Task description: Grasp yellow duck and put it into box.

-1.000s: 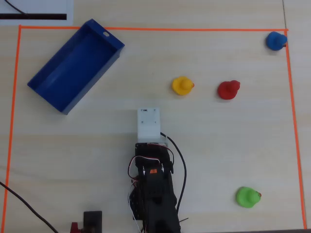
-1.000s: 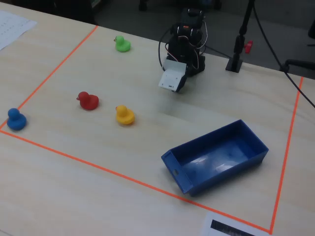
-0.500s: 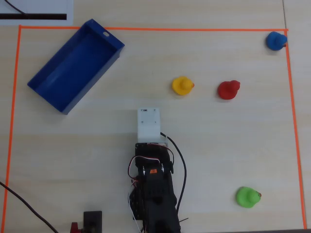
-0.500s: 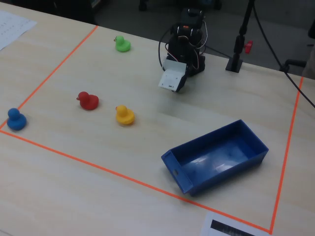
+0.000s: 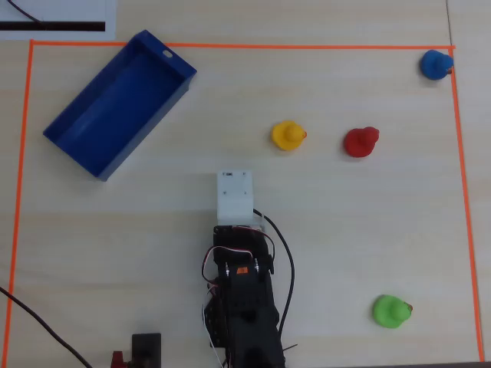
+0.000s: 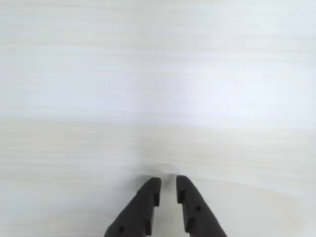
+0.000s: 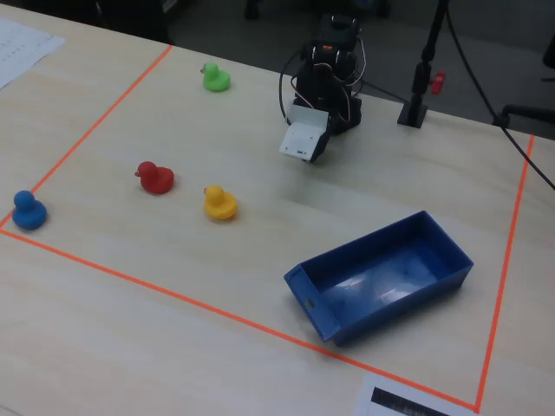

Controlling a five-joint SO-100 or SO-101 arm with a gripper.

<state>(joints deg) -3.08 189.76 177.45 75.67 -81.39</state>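
The yellow duck [image 5: 288, 136] sits on the table right of centre in the overhead view and left of centre in the fixed view [image 7: 219, 204]. The blue box [image 5: 119, 103] lies open-topped and empty at the upper left in the overhead view and at the lower right in the fixed view [image 7: 381, 276]. My arm is folded back near the table edge, with its white camera block [image 5: 234, 195] hiding the jaws from above. In the wrist view my gripper [image 6: 168, 181] is empty, its black fingers only a narrow slit apart, over bare table. The duck and the box are out of the wrist view.
A red duck [image 5: 360, 142] sits just right of the yellow one. A blue duck [image 5: 436, 64] is at the top right corner and a green duck [image 5: 391, 311] at the lower right. Orange tape [image 5: 230, 46] outlines the work area.
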